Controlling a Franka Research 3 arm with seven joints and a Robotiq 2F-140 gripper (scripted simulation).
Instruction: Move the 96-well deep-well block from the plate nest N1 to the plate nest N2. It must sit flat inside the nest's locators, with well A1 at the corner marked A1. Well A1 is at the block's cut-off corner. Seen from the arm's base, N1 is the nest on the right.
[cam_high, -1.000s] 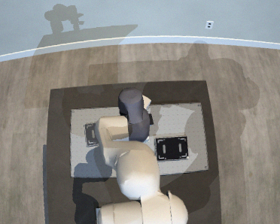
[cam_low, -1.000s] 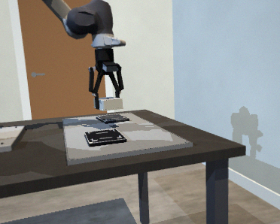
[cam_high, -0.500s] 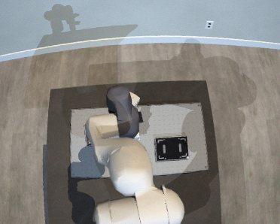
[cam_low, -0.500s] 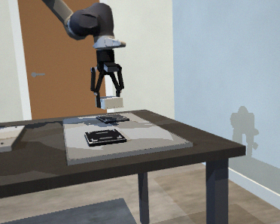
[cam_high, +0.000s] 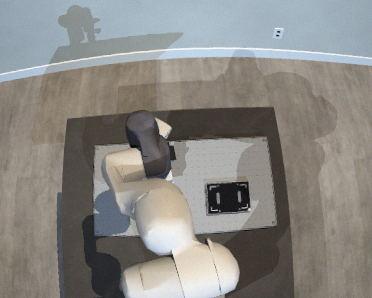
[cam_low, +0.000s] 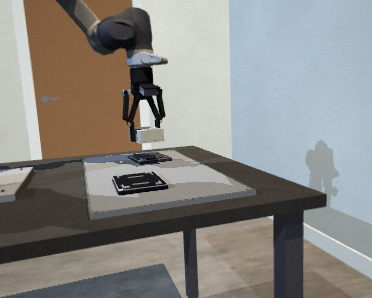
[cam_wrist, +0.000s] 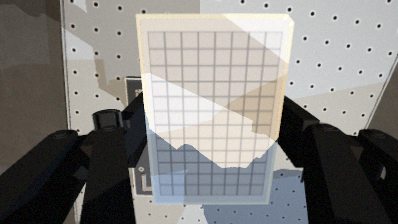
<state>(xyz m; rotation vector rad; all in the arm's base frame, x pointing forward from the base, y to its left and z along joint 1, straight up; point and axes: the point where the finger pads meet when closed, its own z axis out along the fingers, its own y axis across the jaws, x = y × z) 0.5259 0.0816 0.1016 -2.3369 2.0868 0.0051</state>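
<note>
My gripper (cam_low: 146, 131) is shut on the white 96-well deep-well block (cam_low: 149, 135) and holds it level in the air above the far nest (cam_low: 149, 158). In the wrist view the block (cam_wrist: 212, 107) fills the middle, gripped on its long sides by the black fingers. Its cut-off corner looks to be at the top right. A dark nest edge (cam_wrist: 134, 95) shows below its left side. The other black nest (cam_high: 228, 198) on the right stands empty and also shows in the side view (cam_low: 139, 182). From above, my arm (cam_high: 147, 145) hides the block and the left nest.
The nests sit on a grey perforated baseplate (cam_low: 165, 182) on a dark table. A pale tray-like object (cam_low: 10, 182) lies at the table's left end. A wall stands behind the table.
</note>
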